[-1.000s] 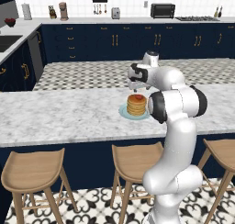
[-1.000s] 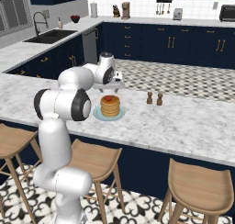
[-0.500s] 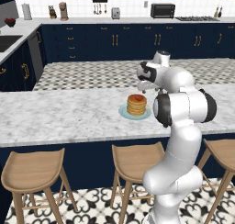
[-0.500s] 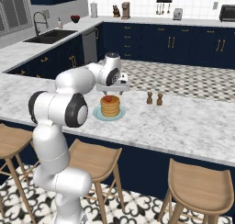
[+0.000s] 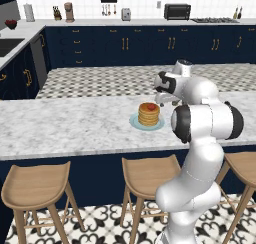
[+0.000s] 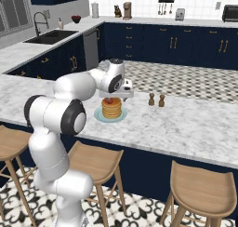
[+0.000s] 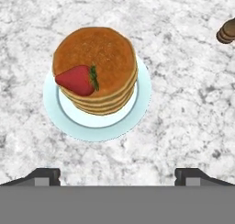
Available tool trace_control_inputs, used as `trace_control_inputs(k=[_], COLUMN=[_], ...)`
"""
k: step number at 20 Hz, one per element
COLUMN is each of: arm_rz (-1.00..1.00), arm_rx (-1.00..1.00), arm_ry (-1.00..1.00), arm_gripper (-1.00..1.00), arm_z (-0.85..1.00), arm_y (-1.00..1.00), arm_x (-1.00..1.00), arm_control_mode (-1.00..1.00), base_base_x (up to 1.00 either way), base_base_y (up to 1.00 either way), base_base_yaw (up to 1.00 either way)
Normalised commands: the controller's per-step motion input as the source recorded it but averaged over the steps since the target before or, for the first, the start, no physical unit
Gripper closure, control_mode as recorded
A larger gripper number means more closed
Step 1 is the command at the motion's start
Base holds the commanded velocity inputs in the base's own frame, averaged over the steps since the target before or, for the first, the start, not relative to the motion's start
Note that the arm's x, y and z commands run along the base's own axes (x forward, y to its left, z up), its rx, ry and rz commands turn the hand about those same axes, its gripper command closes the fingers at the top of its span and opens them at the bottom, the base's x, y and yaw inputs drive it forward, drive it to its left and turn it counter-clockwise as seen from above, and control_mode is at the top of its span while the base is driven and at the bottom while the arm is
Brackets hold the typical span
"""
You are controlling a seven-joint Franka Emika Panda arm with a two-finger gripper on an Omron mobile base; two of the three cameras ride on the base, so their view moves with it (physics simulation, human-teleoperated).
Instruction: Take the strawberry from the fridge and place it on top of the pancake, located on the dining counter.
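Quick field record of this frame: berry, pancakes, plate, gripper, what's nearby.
strawberry: lying on top of the pancake, near one edge, not centred
plate: pale blue, under the stack, on the dining counter
gripper: open, off to the side of the stack, holding nothing
nearby: two small brown shakers on the counter beside the plate
task state: berry placed

brown shaker (image 7: 227, 31) cut by hand-view edge, type unclear
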Motion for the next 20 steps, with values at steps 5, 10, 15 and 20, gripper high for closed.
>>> trace_control_inputs(k=[5, 10, 15, 20], arm_rz=[-0.01, -0.01, 0.0, 0.0], arm_rx=[0.01, 0.01, 0.0, 0.0], arm_ry=[0.0, 0.0, 0.0, 0.0], arm_gripper=[-1.0, -1.0, -1.0, -1.0], arm_z=[-0.14, -0.17, -0.23, -0.47], arm_y=[-0.28, -0.3, -0.27, -0.14], arm_x=[-0.2, -0.15, -0.13, -0.06], arm_control_mode=[-1.0, -1.0, -1.0, -1.0], base_base_x=[0.0, 0.0, 0.0, 0.0], base_base_y=[0.0, 0.0, 0.0, 0.0], base_base_yaw=[0.0, 0.0, 0.0, 0.0])
